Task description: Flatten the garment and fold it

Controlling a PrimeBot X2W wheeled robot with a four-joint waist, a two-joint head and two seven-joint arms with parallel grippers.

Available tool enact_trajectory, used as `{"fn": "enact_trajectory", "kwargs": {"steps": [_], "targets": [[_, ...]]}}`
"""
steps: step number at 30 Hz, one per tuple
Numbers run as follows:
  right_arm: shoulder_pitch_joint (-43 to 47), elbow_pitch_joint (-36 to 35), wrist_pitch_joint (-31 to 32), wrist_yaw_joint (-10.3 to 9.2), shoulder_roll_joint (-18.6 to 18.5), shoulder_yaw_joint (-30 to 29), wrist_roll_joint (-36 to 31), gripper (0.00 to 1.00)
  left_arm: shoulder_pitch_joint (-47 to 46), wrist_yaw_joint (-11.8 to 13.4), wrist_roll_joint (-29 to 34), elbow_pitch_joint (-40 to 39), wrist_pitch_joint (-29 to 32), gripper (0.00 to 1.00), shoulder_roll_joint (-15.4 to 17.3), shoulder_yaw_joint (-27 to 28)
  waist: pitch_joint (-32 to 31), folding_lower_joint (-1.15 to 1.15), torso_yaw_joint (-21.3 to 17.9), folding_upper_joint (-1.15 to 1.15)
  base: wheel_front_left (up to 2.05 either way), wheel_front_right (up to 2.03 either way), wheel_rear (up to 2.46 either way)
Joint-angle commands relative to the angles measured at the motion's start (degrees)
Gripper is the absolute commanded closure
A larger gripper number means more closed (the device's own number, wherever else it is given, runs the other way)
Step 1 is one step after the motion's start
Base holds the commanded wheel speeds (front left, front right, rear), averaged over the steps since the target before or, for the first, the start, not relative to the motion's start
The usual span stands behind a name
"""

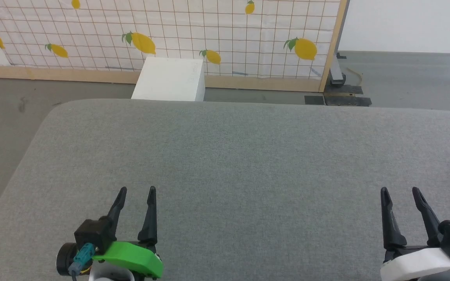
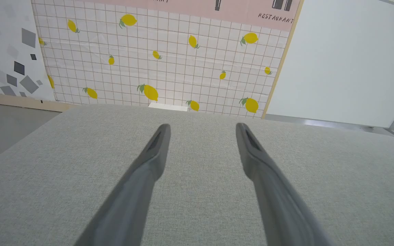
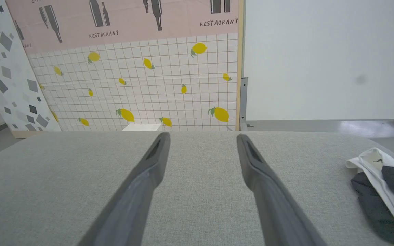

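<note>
We read RESTAURANT on the pink panel (image 3: 128,17), printed beside dark bottle shapes (image 3: 96,13), above the lemon-print grid (image 1: 217,35). Both arms reach forward low over the grey fabric-covered table (image 1: 248,156), with the fingers pointing toward its far edge. Our left gripper (image 1: 137,189) sits by the near edge toward the left corner, jaws apart and empty. Our right gripper (image 1: 399,190) sits by the near edge toward the right, jaws likewise apart and empty. The garment (image 3: 385,184) lies crumpled, white and black, at the table's right edge, near the right gripper's outer side and not touching it.
</note>
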Motion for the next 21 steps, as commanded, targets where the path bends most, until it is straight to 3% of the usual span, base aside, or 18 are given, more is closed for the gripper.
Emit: {"fn": "enact_trajectory", "kwargs": {"steps": [1,9,10,21], "targets": [[0.58,-0.48,0.15,-0.1,0.13,0.02,0.43,0.0,0.23,-0.37,0.44,0.1,-0.21,0.0,-0.29,-0.14,0.16,0.0,0.05,0.0,0.0,0.0,0.0],[0.63,-0.28,0.3,-0.1,0.13,0.25,0.99,0.0,-0.21,-0.45,0.35,0.66,-0.21,0.0,-0.34,-0.14,0.34,0.0,-0.05,0.0,0.0,0.0,0.0],[0.0,-0.04,0.31,0.0,0.0,0.21,0.59,1.0,-0.05,-0.26,-0.01,0.56,0.01,1.0,-0.08,-0.14,0.35,0.0,-0.03,0.0,0.0,0.0,0.0],[-0.05,-0.01,0.38,0.0,-0.01,0.25,0.54,1.0,-0.04,-0.22,0.02,0.47,0.18,1.0,-0.08,-0.12,0.4,0.0,-0.08,0.0,0.0,0.0,0.0]]}}
